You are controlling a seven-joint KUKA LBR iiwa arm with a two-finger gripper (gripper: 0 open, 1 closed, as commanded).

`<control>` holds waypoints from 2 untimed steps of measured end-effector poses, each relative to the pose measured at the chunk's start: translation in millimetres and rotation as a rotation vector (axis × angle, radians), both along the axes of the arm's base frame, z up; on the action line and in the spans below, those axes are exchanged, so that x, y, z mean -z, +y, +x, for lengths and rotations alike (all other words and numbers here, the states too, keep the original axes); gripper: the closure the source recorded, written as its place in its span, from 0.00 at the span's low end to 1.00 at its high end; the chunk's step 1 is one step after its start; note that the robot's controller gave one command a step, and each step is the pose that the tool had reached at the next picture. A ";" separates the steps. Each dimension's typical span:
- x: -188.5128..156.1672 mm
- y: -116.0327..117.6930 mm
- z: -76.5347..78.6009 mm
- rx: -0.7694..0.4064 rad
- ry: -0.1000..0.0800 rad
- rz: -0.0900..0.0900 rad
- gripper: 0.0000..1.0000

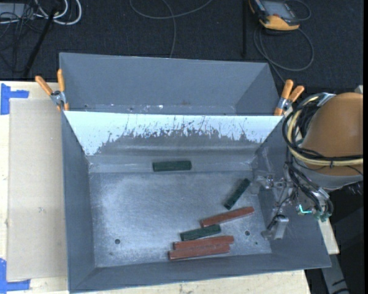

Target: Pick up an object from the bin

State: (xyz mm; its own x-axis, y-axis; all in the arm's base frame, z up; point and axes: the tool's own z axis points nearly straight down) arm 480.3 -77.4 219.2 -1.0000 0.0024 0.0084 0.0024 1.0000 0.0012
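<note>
Camera view: the grey metal bin (80, 182) occupies the centre of the frame, and the arm (306, 182) enters from the right edge under its orange cover (334, 133). The gripper (275, 228) sits low over the bin floor at centre right, close to the foot of the right wall. The state of the jaws cannot be told from this angle, and no object is visible between them, so no grasp is to be assumed. One of the nearest objects is a single reddish-brown bar (228, 216), lying flat and slightly slanted, with its right end near the gripper but apart from it. Above it, a tilted dark green bar (236, 193) lies near the same wall. Below and to the left lie a short dark green bar (200, 232) and a wide reddish-brown block (202, 247), possibly two bars side by side. These four lie close together in the lower right of the floor. A lone dark green bar (172, 165) lies well apart, at the foot of the far wall in the upper centre. All the bars rest flat, as loose things settle. The gripper's place beside the right wall probably reflects the arm's entry side and the cluster within short reach. The single reddish-brown bar is judged the likeliest pick. It has clear floor along its long sides towards the right end, which should leave room for a grasp across its narrow width.
</note>
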 end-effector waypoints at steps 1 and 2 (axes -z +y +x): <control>153.6 10.0 21.9 -0.187 -0.001 0.002 0.00; 149.4 9.8 24.9 -0.188 -0.012 -0.001 1.00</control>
